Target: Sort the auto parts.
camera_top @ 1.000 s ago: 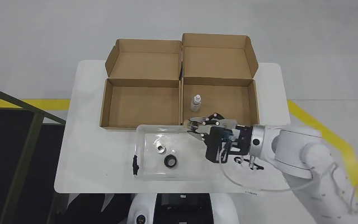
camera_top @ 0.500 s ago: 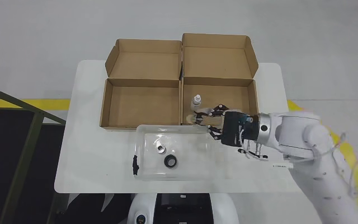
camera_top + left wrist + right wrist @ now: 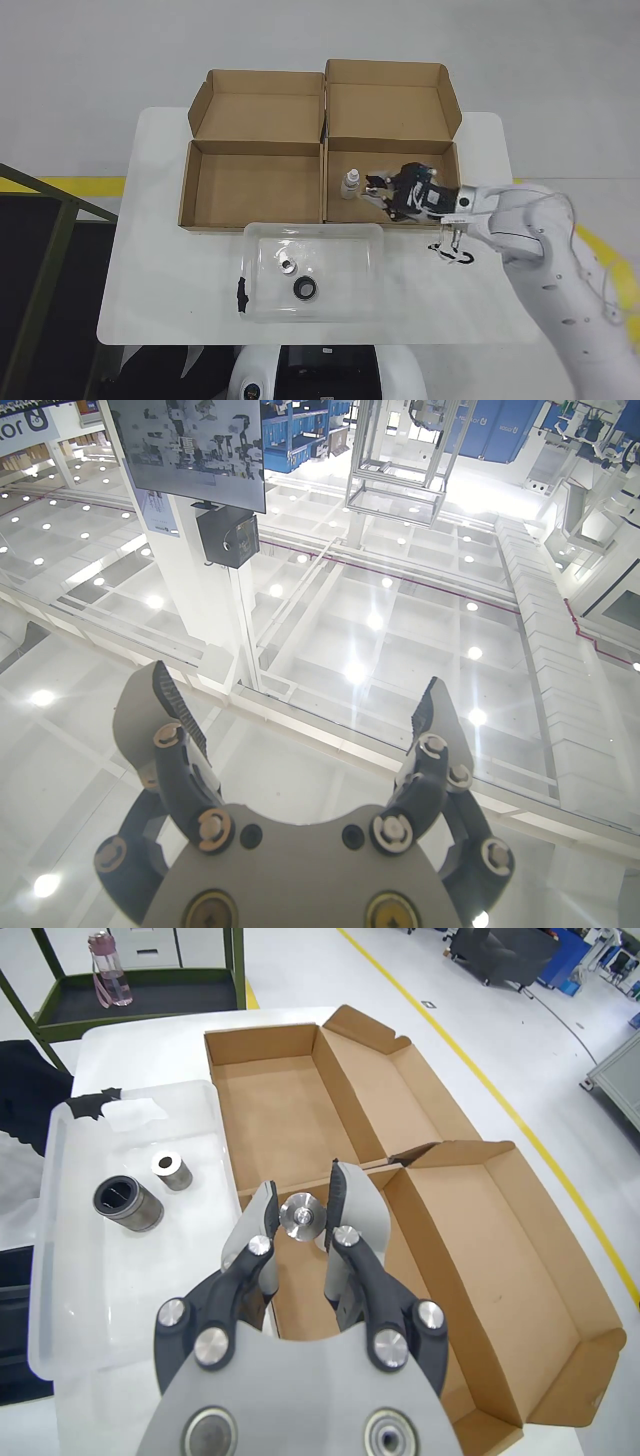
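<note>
My right gripper (image 3: 302, 1210) is shut on a round silver metal part (image 3: 302, 1217), its flat face turned toward the wrist camera. In the top view this gripper (image 3: 376, 189) hangs over the right cardboard box (image 3: 430, 178), close to a small pale part (image 3: 350, 183) standing on the box floor. A clear plastic bin (image 3: 262, 300) at the table's front holds a black-lined bushing (image 3: 305, 289) and a smaller metal sleeve (image 3: 287, 265). The left gripper (image 3: 300, 700) is open with nothing in it and points up at the ceiling.
Two open cardboard boxes stand side by side behind the bin; the left box (image 3: 255, 190) has a bare floor. Their lids lie flat toward the table's far edge. Black tape (image 3: 241, 294) marks the bin's left rim. White tabletop (image 3: 160, 260) lies left of the bin.
The right gripper has moved from the bin's far right corner to above the right box, carrying the metal part. The parts in the bin have not moved.
</note>
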